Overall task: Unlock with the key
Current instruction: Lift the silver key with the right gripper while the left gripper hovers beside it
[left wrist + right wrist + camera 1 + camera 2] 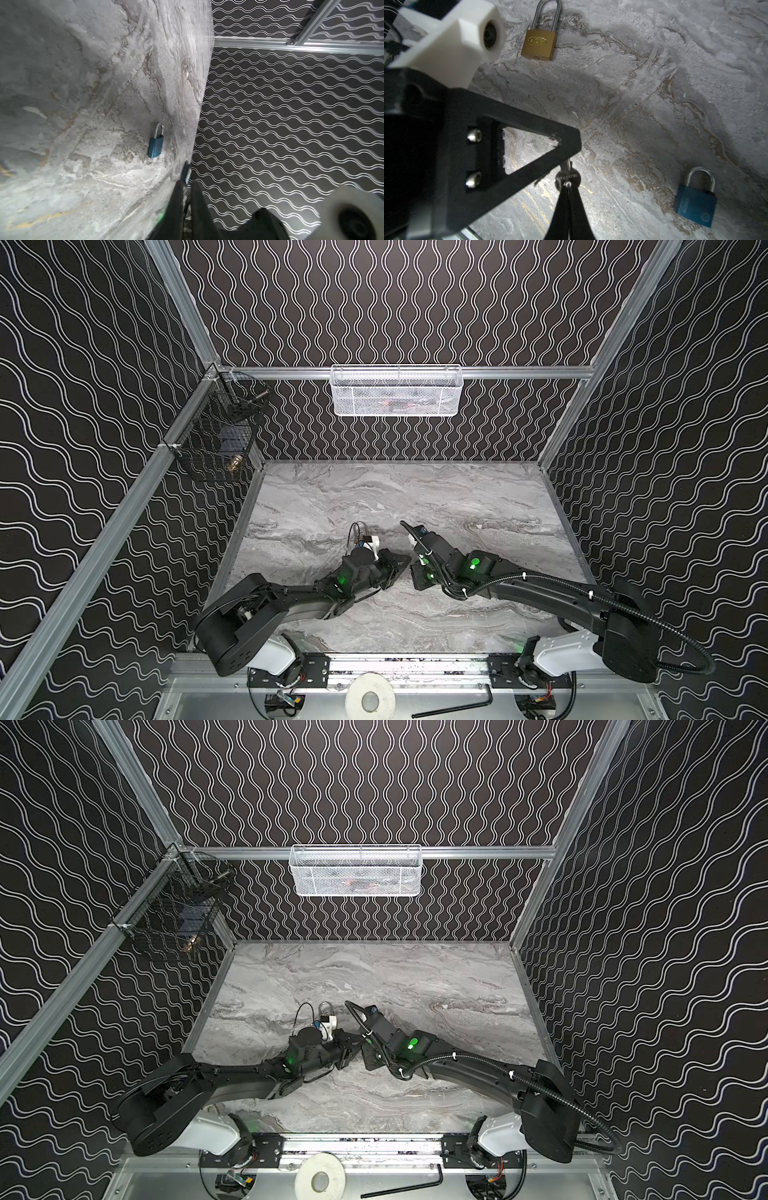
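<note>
Marble-look tabletop fills your workspace, boxed in by black wave-pattern panels. Your left arm and right arm reach in from the near edge and meet just short of mid-table, wrists almost nose to nose in both top views. A white mesh basket hangs at the back and a black wire basket on the left side, both well away from the work. Your right gripper is pinched together on the bow of the key, held off the marble. Your left gripper is drawn together too, tips clamped at the key's blade end; the blade itself is hidden behind the finger in the right wrist view. The blue padlock lies flat on the marble, shackle seated, on the right arm's side. The brass padlock lies flat as well, toward the left arm's side, apart from the blue one. Neither lock touches the key.
</note>
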Robot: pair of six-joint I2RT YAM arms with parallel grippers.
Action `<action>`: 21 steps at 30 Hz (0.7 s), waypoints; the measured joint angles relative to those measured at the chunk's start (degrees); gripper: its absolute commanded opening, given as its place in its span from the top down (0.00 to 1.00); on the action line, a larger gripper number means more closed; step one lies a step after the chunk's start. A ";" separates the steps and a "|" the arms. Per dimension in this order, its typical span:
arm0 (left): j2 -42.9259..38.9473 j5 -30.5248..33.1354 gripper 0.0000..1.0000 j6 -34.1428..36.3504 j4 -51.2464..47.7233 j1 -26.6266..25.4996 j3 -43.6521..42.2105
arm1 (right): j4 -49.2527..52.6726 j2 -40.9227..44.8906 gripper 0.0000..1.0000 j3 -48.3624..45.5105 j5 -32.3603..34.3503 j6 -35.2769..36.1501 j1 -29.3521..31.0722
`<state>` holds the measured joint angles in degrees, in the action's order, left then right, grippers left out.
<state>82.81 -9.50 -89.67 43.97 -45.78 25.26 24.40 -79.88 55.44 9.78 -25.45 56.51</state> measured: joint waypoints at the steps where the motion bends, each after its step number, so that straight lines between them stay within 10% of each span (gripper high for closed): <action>1: -0.31 -0.22 1.00 -0.04 -0.70 0.09 0.02 | -0.07 0.02 1.00 0.04 -0.17 0.00 -0.04; 7: -2.19 -0.52 1.00 2.73 -3.91 0.48 0.72 | -0.13 0.46 1.00 0.07 -0.02 0.00 0.00; 13: -5.14 -1.92 1.00 6.38 -6.67 2.32 1.07 | -0.15 3.10 0.65 -1.07 0.98 -0.50 0.00; 21: -15.82 -3.58 1.00 29.22 -14.75 4.00 4.20 | -5.49 17.88 0.49 -12.35 2.97 -3.04 -2.78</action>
<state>66.98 -13.08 -60.45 29.21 -41.78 29.45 18.92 -62.00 43.09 12.75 -28.49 53.74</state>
